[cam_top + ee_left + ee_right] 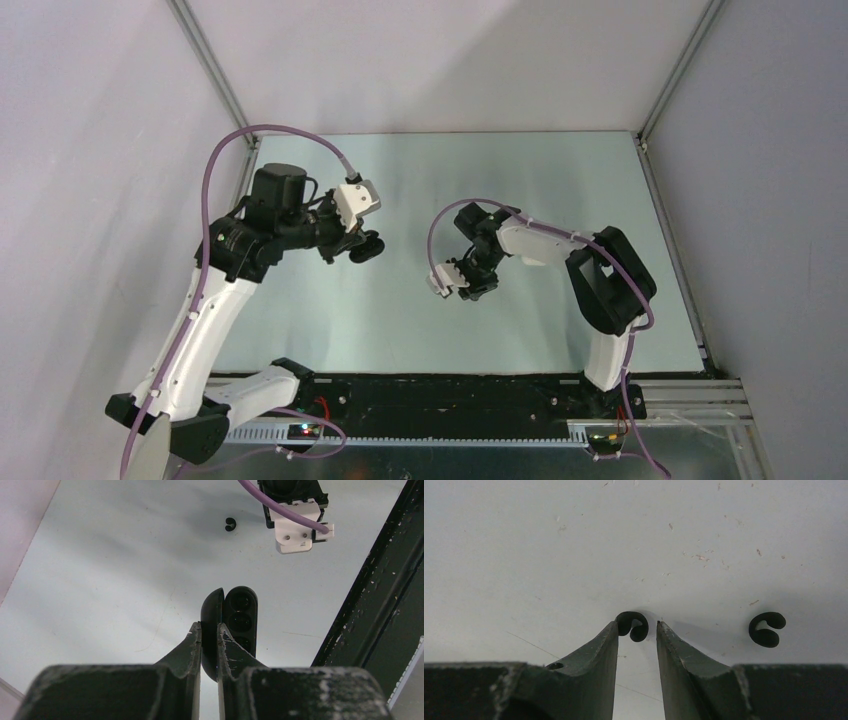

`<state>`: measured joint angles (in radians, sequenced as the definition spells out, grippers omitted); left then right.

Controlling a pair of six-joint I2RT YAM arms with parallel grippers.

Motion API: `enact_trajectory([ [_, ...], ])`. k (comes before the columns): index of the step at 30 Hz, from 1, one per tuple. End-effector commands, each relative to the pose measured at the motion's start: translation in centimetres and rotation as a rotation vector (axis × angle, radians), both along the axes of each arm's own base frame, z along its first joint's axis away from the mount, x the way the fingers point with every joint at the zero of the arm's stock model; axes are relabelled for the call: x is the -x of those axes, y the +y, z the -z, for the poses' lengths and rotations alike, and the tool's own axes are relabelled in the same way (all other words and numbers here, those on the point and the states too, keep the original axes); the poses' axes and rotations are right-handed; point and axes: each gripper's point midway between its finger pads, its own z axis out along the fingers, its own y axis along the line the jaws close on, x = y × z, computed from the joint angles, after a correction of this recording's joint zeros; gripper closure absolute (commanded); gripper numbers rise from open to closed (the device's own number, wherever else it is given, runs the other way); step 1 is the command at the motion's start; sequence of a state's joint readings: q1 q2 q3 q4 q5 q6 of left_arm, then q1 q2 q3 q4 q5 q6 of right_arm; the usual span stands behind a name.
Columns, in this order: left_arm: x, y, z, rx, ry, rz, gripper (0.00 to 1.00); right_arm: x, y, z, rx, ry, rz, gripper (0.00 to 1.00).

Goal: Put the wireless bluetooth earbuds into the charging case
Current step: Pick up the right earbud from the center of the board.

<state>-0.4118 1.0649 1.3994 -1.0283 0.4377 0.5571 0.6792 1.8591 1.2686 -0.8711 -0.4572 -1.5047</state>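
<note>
Left gripper [209,626]: fingers pressed almost together, pinching the charging case by one half, held up off the table.
Charging case [242,612]: glossy black oval, hinged open. One half is clamped between the fingers and the other stands beside them, with round dark wells showing inside. The top view places it [365,248] at the tip of the left arm, over the left-centre of the table.
Right gripper [636,624]: fingers spread and down at the table surface, one on either side of a black earbud and not clamped on it.
Black earbud [630,615]: small C-shaped bud lying on the table between the right fingertips. It is right against one tip, with a gap to the other.
Second black earbud [765,638]: same C shape, on the table beside the right gripper and outside its fingers.
Left wrist view: a lone bud [230,524] lies on the table near the right arm's wrist; which of the two it is cannot be told.
Table [560,190]: pale, matte, lightly scratched and speckled.
White camera mount [297,532]: on the right wrist, with a purple cable [280,507] running into it.
Writing: a small dark mark on the white camera mount, too small to read.
</note>
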Motion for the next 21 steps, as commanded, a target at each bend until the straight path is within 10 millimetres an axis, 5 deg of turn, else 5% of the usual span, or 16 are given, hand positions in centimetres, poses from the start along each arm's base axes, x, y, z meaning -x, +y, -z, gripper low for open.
enact_trajectory([
  [1,-0.2,0.0,-0.5,0.017,-0.012,-0.008,1.00,-0.5,0.1,-0.1,-0.002,-0.003,-0.022,0.62],
  [15,-0.1,0.1,-0.3,0.014,-0.009,-0.008,1.00,-0.1,0.0,-0.5,-0.005,0.008,-0.026,0.64],
  [21,-0.1,0.2,-0.3,0.011,-0.014,-0.013,1.00,0.1,1.2,-2.6,-0.051,0.019,-0.035,0.64],
])
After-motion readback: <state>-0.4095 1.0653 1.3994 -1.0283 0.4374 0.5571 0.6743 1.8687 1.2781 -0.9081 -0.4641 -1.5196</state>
